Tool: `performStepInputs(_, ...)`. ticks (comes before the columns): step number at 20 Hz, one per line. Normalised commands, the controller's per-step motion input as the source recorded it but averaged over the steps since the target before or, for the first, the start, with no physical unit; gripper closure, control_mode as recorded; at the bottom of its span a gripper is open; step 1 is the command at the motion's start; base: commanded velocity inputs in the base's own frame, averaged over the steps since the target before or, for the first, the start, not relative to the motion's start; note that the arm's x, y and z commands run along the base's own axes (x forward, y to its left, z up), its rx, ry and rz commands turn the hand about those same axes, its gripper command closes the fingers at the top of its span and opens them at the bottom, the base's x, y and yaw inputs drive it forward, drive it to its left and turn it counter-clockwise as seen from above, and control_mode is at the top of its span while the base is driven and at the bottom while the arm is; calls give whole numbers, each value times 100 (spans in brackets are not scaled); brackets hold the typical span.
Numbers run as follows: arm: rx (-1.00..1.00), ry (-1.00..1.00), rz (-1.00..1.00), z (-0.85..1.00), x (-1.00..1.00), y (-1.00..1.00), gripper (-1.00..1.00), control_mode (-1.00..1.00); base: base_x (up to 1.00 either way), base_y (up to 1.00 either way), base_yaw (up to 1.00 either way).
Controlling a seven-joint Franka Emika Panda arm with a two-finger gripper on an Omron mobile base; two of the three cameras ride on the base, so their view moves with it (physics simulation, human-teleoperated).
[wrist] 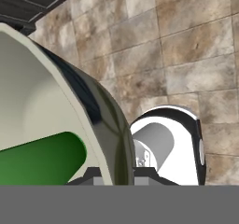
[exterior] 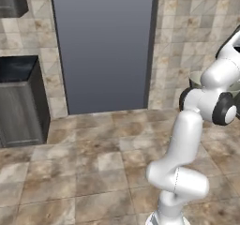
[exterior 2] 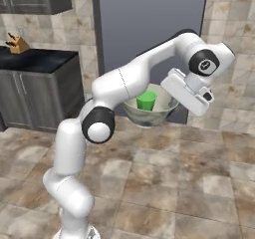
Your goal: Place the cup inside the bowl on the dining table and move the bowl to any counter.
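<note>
**Bowl carried in air, counter off to the left**

Stood off to the left of the carried load: counter (exterior 2: 35, 59), black-topped over grey doors, well apart across bare floor (exterior 2: 164, 183). Hung high above the tiles: bowl (exterior 2: 149, 111), roughly level, mouth up, no surface beneath. Pinched on the bowl's right rim: gripper (exterior 2: 174, 103), jaws nearly together, wall between them, one tip inside and one outside. Stood upright inside the bowl, left of the jaws: cup (exterior 2: 146, 100).
</note>
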Motion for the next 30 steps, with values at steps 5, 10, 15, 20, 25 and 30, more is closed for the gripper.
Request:
performStepInputs(5,0,0,0,0,0,0,100,100,100,-13,-16)
performStepInputs(10,0,0,0,0,0,0,100,100,99,-14,-23)
performStepInputs(15,0,0,0,0,0,0,100,100,80,-34,-27)
performStepInputs(20,0,0,0,0,0,0,100,100,57,-37,-29)
performStepInputs(25,0,0,0,0,0,0,100,100,39,-41,-29)
performStepInputs(30,0,0,0,0,0,0,100,100,32,-40,-30)
